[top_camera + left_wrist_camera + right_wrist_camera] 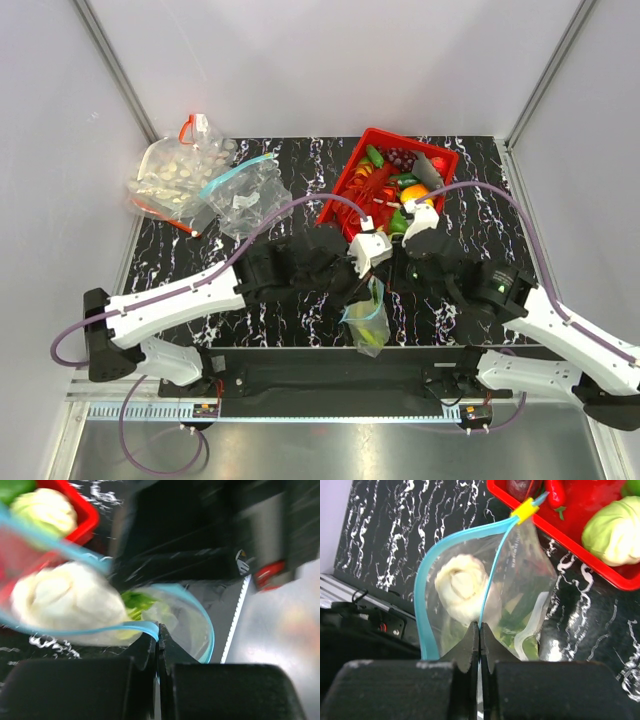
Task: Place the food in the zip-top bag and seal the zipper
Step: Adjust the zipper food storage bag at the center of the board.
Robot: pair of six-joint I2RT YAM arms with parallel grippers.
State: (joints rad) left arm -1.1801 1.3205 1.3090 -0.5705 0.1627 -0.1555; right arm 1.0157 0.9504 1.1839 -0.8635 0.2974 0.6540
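1. The zip-top bag (367,320) is held up near the tabletop's (300,325) near edge. It already contains a white bun (462,587) and green leaves (512,612).
2. Its zipper (426,580) gapes, the two teal lips bowing apart.
3. The left fingers (151,642) and the right fingers (471,640) are each clamped tight on the strip.
4. Risk: each pinch seems to catch only one lip, so the tracks may not mate. A slip would drop the loaded bag.
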